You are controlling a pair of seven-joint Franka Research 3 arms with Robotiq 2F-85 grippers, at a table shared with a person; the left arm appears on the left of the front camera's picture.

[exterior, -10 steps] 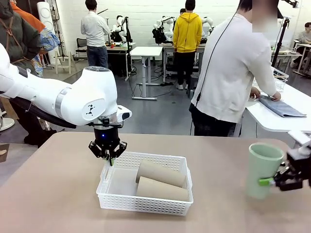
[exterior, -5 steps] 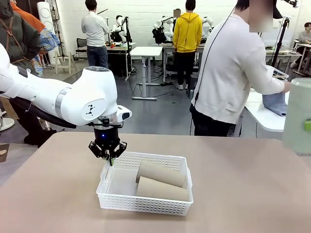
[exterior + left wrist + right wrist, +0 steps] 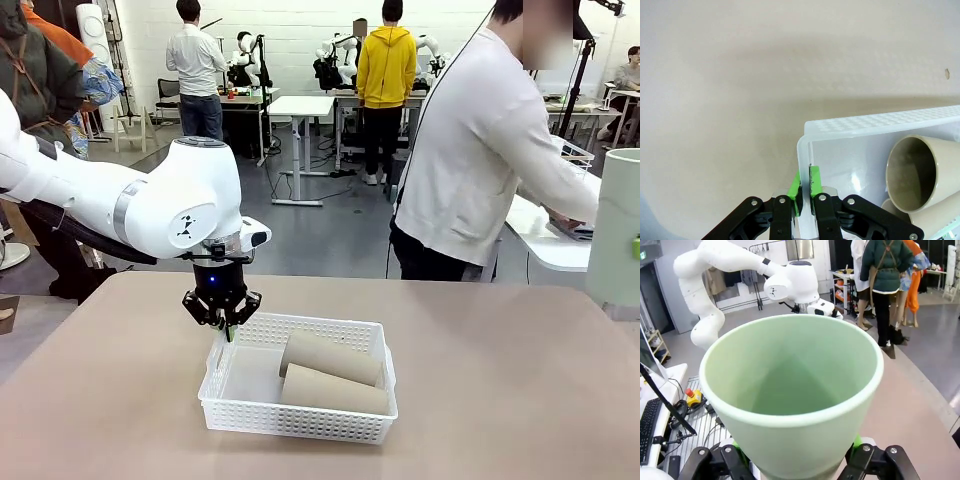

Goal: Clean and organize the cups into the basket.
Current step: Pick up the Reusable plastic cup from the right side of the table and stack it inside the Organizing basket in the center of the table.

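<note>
Lifted since a second ago, the green cup (image 3: pixel 615 225) stands upright at the frame's right edge, clamped in the right gripper (image 3: pixel 796 456) — the basket (image 3: pixel 300 420) lies lower left, its corner pinched by the left gripper (image 3: pixel 222 318).

The wide, light brown table (image 3: pixel 500 380) had a smooth flat top, and a white plastic basket (image 3: pixel 300 422) with lots of little holes in its sides sat flat on it, a bit to the left of the middle.
</note>
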